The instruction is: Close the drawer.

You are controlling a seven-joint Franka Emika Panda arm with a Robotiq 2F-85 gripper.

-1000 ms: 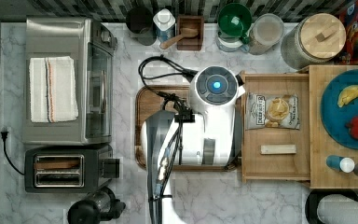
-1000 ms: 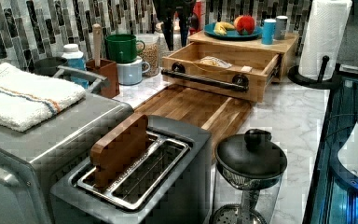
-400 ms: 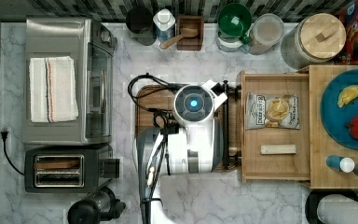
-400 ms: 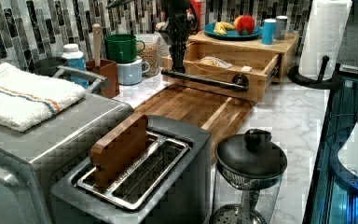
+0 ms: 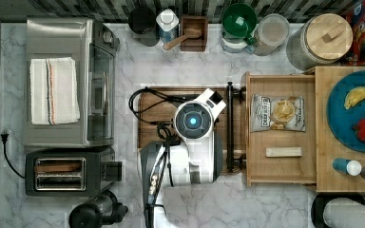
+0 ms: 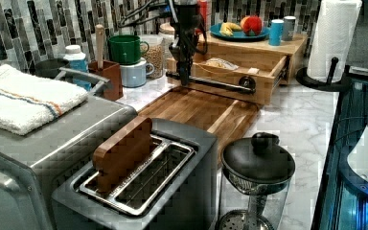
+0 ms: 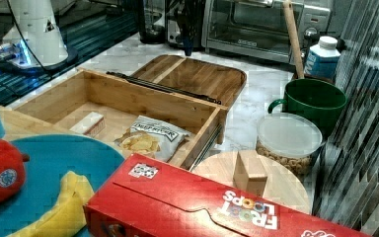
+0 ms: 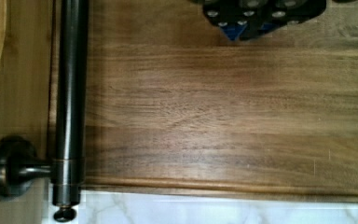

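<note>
I'm working over a kitchen counter: marble worktop (image 5: 204, 66), tiled backsplash (image 6: 14, 33) upper left of the left view, toaster oven (image 5: 69, 80) and toaster (image 5: 64, 171) on the top view's left, mugs and cereal jars along the upper edge, paper towel roll (image 6: 333, 36) upper right of the left view.

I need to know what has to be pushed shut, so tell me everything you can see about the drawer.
The drawer is a shallow tray of light wood with thin raised rims and a flat pale bottom. It stands pulled out from under the light wooden top that bears the blue plate. A dark metal bar handle on two round mounts runs along its front, next to the darker cutting board. Inside lie a chip bag and a small pale block. The gripper hangs close by the handle over the board.
</note>
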